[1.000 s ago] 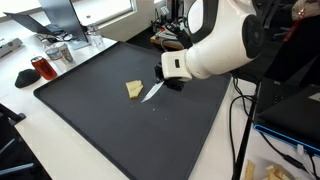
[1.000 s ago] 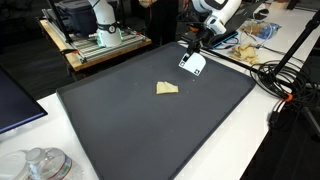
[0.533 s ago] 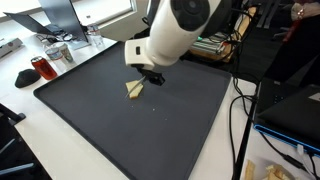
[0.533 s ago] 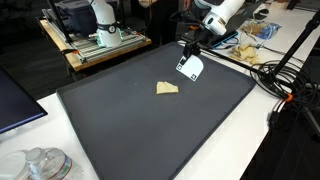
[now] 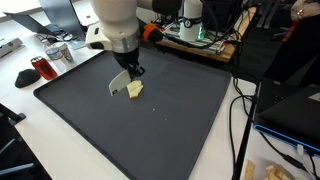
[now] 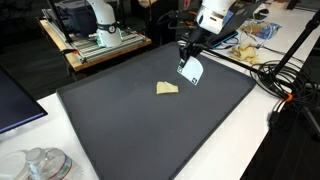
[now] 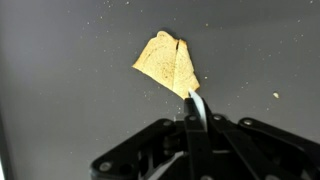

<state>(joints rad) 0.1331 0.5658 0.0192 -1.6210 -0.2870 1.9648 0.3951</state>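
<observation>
My gripper [image 5: 128,72] is shut on a thin white blade-like tool [image 5: 120,84], blade pointing down at the black mat [image 5: 160,135]. A tan, roughly triangular flat piece [image 5: 135,90] lies on the mat right beside the blade tip. In the wrist view the piece [image 7: 168,65] lies just past the white tip [image 7: 196,104], which sticks out between the closed fingers [image 7: 193,125]. In an exterior view the gripper [image 6: 187,52] holds the tool [image 6: 190,70] a short way from the piece [image 6: 167,88]. I cannot tell whether the tip touches the piece.
The mat [image 6: 150,135] covers most of the white table. A red cup [image 5: 40,68] and a glass jar [image 5: 60,52] stand off the mat's corner. Clear containers [image 6: 40,163] sit at the table front, cables and bags [image 6: 250,45] beyond the mat, another machine [image 6: 100,25] behind.
In an exterior view the arm has swung from the right of the tan piece to its left, bringing the white tool along. The gripper has also risen a little.
</observation>
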